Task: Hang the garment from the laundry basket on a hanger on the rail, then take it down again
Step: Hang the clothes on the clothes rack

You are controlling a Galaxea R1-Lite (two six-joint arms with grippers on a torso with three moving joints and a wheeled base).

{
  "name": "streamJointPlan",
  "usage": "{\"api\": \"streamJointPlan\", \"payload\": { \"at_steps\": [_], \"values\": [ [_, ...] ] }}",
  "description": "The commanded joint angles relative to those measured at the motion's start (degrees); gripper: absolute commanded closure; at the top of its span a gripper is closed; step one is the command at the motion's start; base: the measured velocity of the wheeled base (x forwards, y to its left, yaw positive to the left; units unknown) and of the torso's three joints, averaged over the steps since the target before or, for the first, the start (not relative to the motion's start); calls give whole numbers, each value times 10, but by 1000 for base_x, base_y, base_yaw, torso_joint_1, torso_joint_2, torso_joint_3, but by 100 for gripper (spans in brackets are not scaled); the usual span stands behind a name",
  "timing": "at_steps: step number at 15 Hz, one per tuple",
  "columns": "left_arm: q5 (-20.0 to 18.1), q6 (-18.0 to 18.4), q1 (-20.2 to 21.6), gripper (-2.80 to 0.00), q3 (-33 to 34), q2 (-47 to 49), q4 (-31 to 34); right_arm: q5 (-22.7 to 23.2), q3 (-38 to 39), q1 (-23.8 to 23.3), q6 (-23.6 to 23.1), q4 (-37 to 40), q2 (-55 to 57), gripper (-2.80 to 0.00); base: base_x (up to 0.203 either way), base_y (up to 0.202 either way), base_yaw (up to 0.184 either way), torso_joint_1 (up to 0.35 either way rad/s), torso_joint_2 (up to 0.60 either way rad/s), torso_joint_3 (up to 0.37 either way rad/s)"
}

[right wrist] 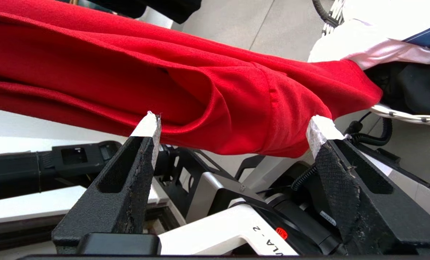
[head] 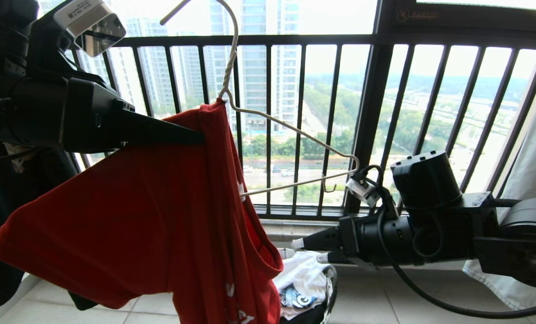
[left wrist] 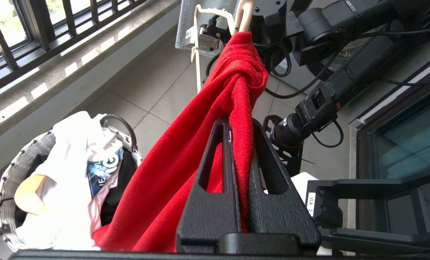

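Two grippers appear from my remote station. My left gripper (left wrist: 241, 144), black and wedge-shaped with matte textured fingers (left wrist: 209, 187), reaches level from the left and is clenched on a bunched fold of the garment (head: 128, 225), a red knit T-shirt with white lettering on its chest. One shoulder hangs from the hanger (head: 290, 130), a thin whitish wire with a twisted neck; its other arm is bare. My right gripper (right wrist: 233, 126) extends level from the right, low beside the garment, fingers (right wrist: 143, 162) spread apart with white-taped tips just under a red fold, grasping nothing. Below sits the laundry basket (left wrist: 16, 162), round, white woven rim, holding white and dark clothes.
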Motion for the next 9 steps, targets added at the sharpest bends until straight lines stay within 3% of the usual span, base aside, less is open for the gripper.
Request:
{"api": "streamJointPlan", "payload": {
  "at_steps": [1, 4, 9],
  "values": [
    [-3, 0, 0, 0, 0, -3, 1, 1, 1, 18, 2, -8, 15, -280, 0, 0, 0, 0, 0, 0],
    [-3, 0, 4, 0, -1, -4, 1, 0, 3, 23, 27, -44, 24, -280, 0, 0, 0, 0, 0, 0],
    [-3, -1, 8, 0, -1, -9, 1, 0, -2, 23, 29, -52, 32, -280, 0, 0, 0, 0, 0, 0]
  ]
}}
